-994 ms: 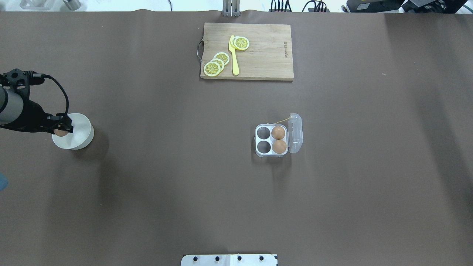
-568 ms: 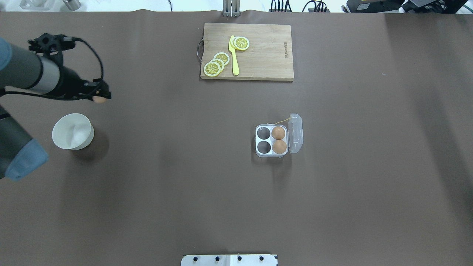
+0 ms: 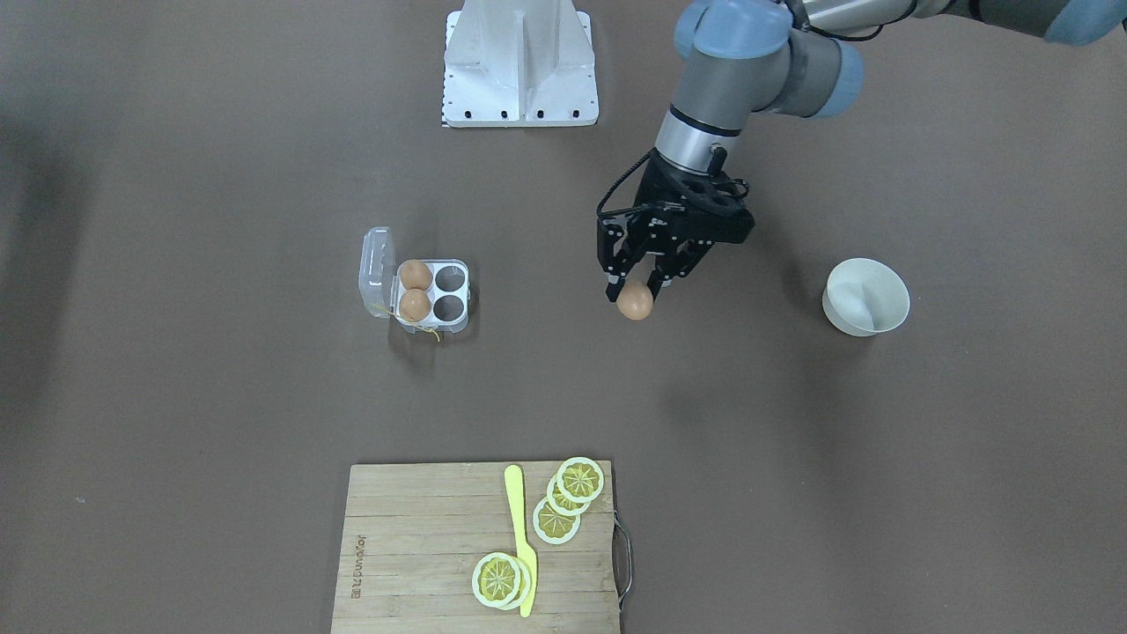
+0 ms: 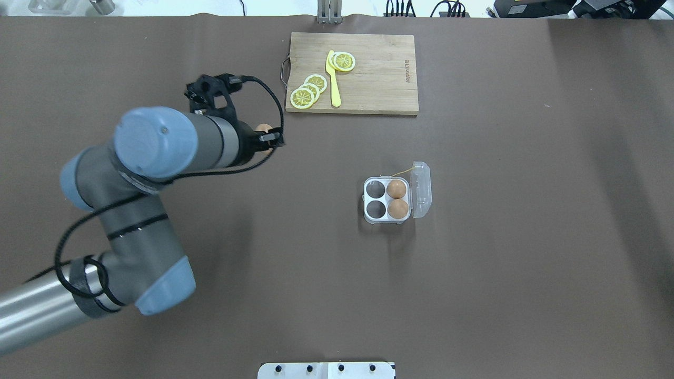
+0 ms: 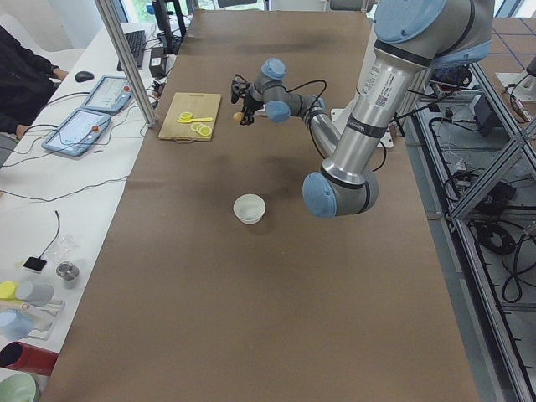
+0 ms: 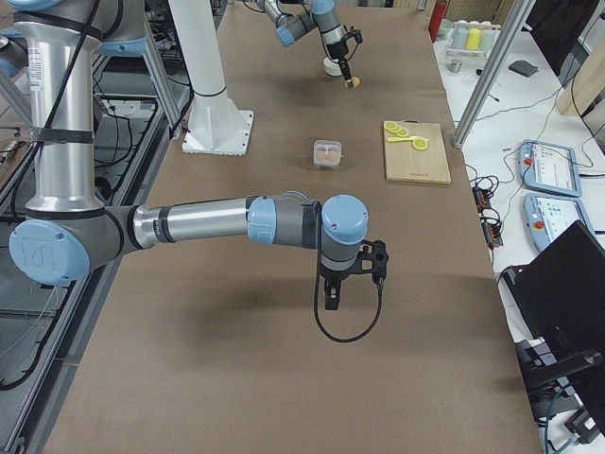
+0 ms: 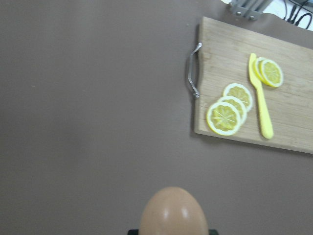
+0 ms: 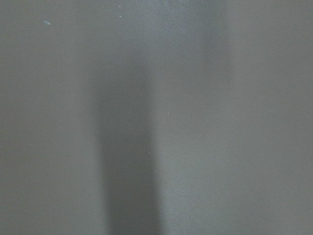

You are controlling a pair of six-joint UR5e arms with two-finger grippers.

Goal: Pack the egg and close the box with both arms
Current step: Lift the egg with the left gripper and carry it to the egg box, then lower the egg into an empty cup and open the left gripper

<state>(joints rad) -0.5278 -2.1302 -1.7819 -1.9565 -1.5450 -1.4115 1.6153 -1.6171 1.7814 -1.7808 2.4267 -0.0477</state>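
My left gripper [image 3: 634,291] is shut on an orange-brown egg [image 3: 634,302] and holds it above the bare table, between the white bowl [image 3: 865,297] and the box [image 3: 432,290]. The egg also shows in the overhead view [image 4: 263,128] and fills the bottom of the left wrist view [image 7: 173,213]. The clear box [image 4: 386,199] sits mid-table with its lid [image 4: 421,189] open; two eggs [image 4: 396,189] fill the cups by the lid, and the other two cups are empty. My right gripper [image 6: 345,284] shows only in the exterior right view; I cannot tell if it is open.
A wooden cutting board [image 4: 368,79] with lemon slices and a yellow knife [image 4: 333,79] lies at the far side of the table. The white bowl [image 5: 249,208] stands on my left. The white stand [image 3: 519,62] is at the near edge.
My left gripper has lifted the egg out of the white bowl and carried it forward and to the right, toward the table's middle. The box has not moved.
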